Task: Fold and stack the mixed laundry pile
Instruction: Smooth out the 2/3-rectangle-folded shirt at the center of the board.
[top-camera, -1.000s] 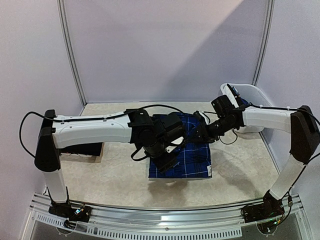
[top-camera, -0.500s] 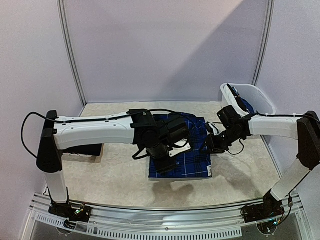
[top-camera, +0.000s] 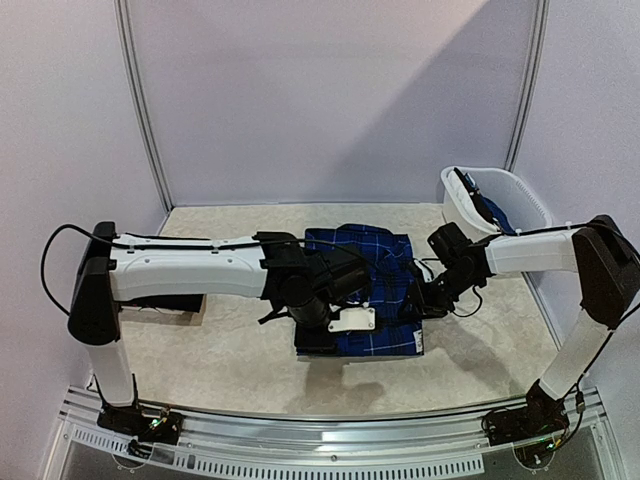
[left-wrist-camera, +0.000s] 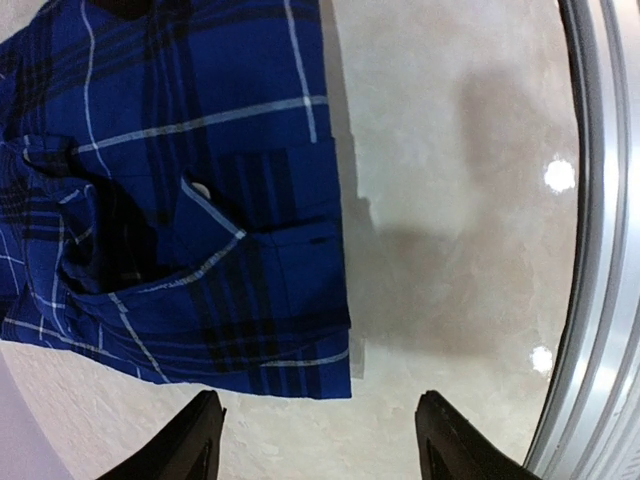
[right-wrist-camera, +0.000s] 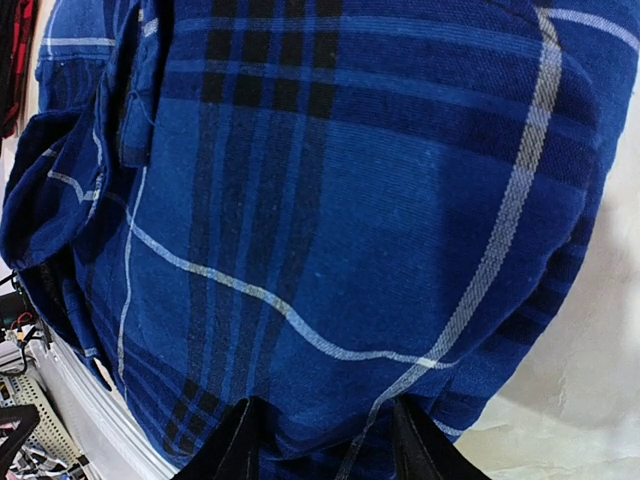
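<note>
The blue plaid shirt (top-camera: 378, 292) lies folded in the middle of the table. It fills the right wrist view (right-wrist-camera: 330, 200), and its front corner (left-wrist-camera: 250, 300) shows in the left wrist view. My left gripper (top-camera: 312, 340) hovers at the shirt's front left corner. It is open (left-wrist-camera: 320, 440) over bare table with nothing between its fingers. My right gripper (top-camera: 422, 304) is low at the shirt's right edge. Its fingers stand partly apart (right-wrist-camera: 330, 440), sunk into a thick fold of the plaid cloth that fills the gap. A black garment (top-camera: 168, 298) lies at the left, partly under my left arm.
A white plastic basket (top-camera: 520, 190) stands at the back right with blue and black cloth (top-camera: 487, 208) inside. A metal rail (top-camera: 330, 430) runs along the near table edge, seen also in the left wrist view (left-wrist-camera: 600, 250). Walls close the back and sides.
My left gripper has turned at the shirt's front left corner. My right gripper has moved down at the shirt's right edge.
</note>
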